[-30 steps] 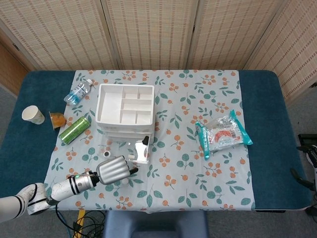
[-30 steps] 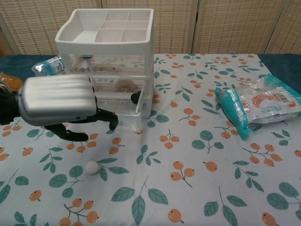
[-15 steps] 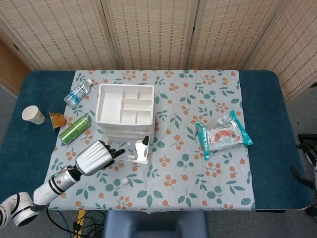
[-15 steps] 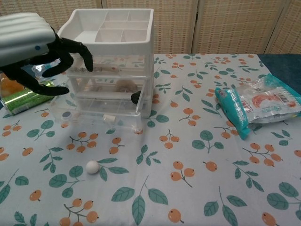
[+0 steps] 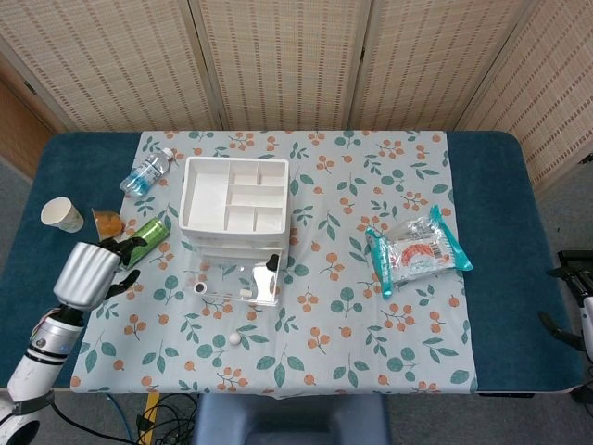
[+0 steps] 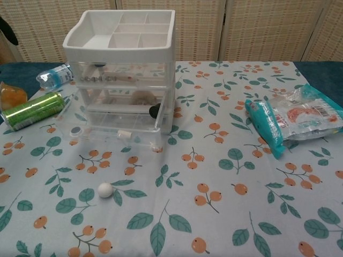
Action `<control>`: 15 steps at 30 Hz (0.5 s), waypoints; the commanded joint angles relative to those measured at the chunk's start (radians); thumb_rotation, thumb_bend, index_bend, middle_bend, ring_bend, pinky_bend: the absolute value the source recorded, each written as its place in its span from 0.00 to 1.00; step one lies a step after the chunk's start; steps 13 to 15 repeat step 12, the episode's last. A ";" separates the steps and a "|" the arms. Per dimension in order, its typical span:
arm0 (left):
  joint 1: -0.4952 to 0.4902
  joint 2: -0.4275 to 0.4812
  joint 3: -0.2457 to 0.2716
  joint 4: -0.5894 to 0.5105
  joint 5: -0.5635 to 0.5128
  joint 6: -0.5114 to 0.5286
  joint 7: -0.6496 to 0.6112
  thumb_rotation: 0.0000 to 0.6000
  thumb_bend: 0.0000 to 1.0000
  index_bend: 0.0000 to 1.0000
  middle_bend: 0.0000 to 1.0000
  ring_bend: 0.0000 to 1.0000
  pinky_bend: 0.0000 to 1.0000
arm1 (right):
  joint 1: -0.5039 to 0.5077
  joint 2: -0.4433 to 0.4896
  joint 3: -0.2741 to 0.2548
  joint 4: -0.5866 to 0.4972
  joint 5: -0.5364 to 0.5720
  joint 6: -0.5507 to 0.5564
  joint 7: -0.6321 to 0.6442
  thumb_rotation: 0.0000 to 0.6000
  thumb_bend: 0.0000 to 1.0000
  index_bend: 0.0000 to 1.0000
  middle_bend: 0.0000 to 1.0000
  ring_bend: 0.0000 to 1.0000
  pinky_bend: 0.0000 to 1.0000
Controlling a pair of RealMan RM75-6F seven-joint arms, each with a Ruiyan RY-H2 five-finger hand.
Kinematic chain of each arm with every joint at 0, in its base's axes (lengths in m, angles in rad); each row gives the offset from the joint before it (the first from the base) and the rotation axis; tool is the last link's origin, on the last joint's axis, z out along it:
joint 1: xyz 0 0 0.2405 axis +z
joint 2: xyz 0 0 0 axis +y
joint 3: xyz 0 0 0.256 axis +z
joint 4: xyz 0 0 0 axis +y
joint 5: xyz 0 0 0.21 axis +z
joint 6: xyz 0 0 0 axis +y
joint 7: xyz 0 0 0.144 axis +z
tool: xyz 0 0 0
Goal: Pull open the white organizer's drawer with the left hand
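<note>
Left of drawer, well apart, left hand

- The left hand is showing a ribbed, silver-grey metallic back shell in the head view.
- Black fingers are sticking out from under that shell.
- A slim forearm in white and silver, with dark bands near the wrist, is trailing behind the hand.
- A rounded white joint is sitting at the frame's bottom-left corner.
- A dark sliver at the chest view's upper-left edge is too small to identify.
</note>
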 commanded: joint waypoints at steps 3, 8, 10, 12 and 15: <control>0.087 0.053 -0.013 -0.090 -0.167 -0.023 0.077 1.00 0.27 0.25 0.45 0.51 0.63 | 0.003 0.005 -0.011 -0.005 -0.014 -0.008 0.009 1.00 0.26 0.26 0.28 0.33 0.36; 0.145 0.065 0.001 -0.143 -0.233 -0.004 0.172 1.00 0.27 0.17 0.31 0.36 0.42 | 0.004 0.007 -0.032 0.002 -0.041 -0.019 0.038 1.00 0.26 0.26 0.28 0.32 0.36; 0.169 0.068 0.007 -0.180 -0.253 0.011 0.204 1.00 0.27 0.15 0.28 0.34 0.38 | 0.006 0.003 -0.039 0.007 -0.054 -0.020 0.046 1.00 0.26 0.26 0.28 0.32 0.36; 0.192 0.067 0.008 -0.208 -0.260 0.030 0.210 1.00 0.27 0.14 0.27 0.33 0.37 | 0.010 -0.004 -0.042 0.012 -0.062 -0.020 0.052 1.00 0.26 0.26 0.28 0.32 0.36; 0.192 0.067 0.008 -0.208 -0.260 0.030 0.210 1.00 0.27 0.14 0.27 0.33 0.37 | 0.010 -0.004 -0.042 0.012 -0.062 -0.020 0.052 1.00 0.26 0.26 0.28 0.32 0.36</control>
